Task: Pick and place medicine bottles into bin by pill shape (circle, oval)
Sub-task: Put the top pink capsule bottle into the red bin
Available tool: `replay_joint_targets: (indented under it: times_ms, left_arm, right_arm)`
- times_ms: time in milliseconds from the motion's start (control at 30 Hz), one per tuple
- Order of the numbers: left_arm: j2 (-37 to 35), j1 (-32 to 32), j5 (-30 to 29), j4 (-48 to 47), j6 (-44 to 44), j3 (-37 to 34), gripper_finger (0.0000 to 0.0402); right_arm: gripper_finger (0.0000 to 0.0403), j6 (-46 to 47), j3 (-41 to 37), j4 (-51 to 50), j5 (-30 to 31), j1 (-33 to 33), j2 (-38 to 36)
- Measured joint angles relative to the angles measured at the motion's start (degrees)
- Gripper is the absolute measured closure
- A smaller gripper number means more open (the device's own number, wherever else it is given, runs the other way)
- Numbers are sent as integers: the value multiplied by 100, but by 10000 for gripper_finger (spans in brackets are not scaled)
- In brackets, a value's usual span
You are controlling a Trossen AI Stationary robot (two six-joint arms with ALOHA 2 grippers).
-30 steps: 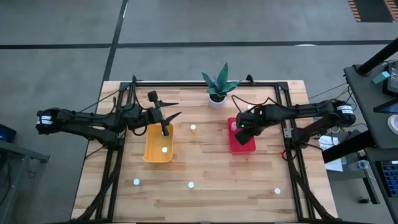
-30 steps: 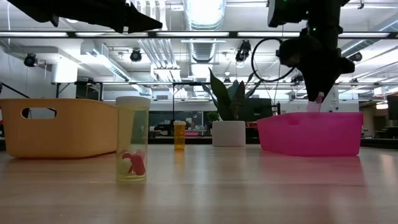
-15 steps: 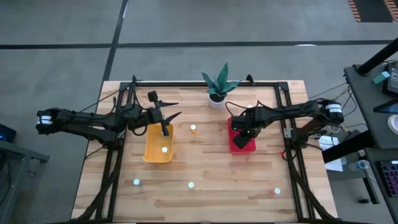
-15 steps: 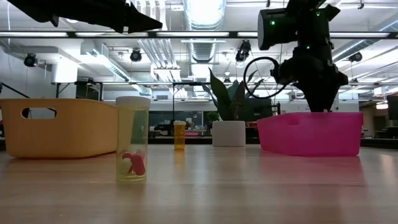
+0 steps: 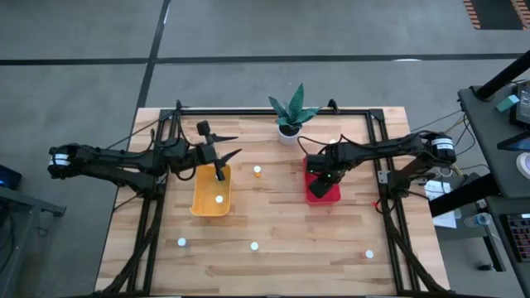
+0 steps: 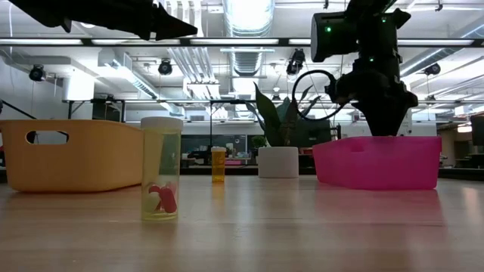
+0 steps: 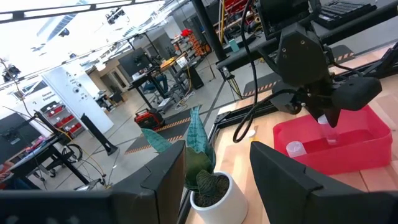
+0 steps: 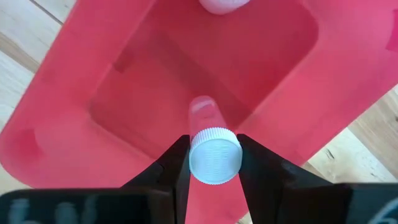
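High view: wooden surface (image 5: 273,223); the right gripper (image 5: 324,175) is over the red bin (image 5: 322,192), the left gripper (image 5: 222,156) hangs above the yellow bin (image 5: 209,192), which holds one bottle (image 5: 219,199); loose bottles stand well apart near the front edge, an orange-tinted bottle (image 5: 257,171) between the bins. Low view: right gripper dips behind the red bin's wall (image 6: 378,162); a yellow-tinted bottle (image 6: 161,168) with red pills stands nearest the camera. Left wrist view: left jaws apart and empty, facing a potted plant (image 7: 204,180). Right wrist view: right jaws clamped on a white-capped bottle (image 8: 214,154), long axis pointing straight down into the bin, cap toward the camera; another bottle (image 8: 222,5) already lies inside. Judged next: release, since the bin floor lies directly below.
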Motion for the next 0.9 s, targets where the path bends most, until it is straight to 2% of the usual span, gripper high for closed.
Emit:
replay_joint_targets:
  times_ms: [567, 900]
  left_arm:
    - [0, 0, 1, 1, 0, 0, 237]
    - [0, 2, -1, 2, 0, 0, 237]
  right_arm:
    - [290, -66, 0, 7, 2, 0, 97]
    - [217, -4, 0, -8, 46, 0, 90]
